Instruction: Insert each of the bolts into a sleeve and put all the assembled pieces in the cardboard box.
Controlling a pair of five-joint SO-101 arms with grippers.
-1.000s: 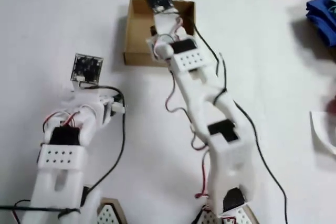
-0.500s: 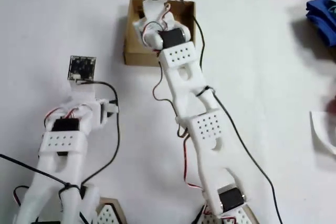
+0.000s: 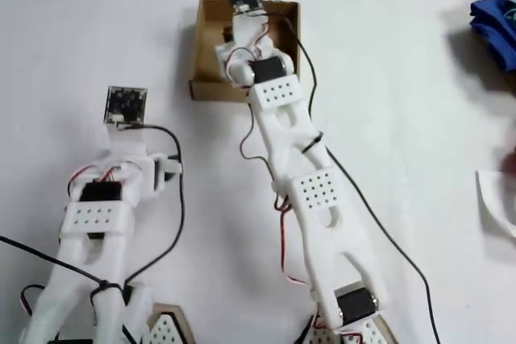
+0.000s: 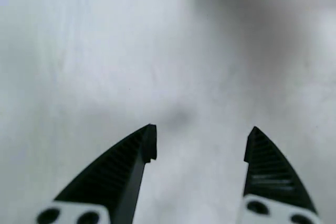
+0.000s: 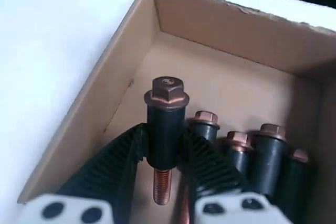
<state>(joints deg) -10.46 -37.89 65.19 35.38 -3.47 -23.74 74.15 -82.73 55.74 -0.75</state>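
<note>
One white counter is seen from above, and two white arms are laid out across it. The right arm is stretched far forward, so that its wrist is placed over the single cardboard box near the counter's far edge. The left arm is folded back, well apart from the box. One blue cloth is seen at the counter's edge.

In the right wrist view, the open box is shown from inside. The right end effector is pinched on one black sleeve, which is held upright over the box floor near a side wall. One copper bolt is seated in that sleeve, with its hexagonal head on top and its thread showing below. Whether the thread is touching the floor cannot be told. Four other assembled pieces are lying on the box floor just beside it, close together, so five bolts in five sleeves are counted.

The left end effector is spread wide over bare counter, and nothing is held between its two black fingers.
</note>
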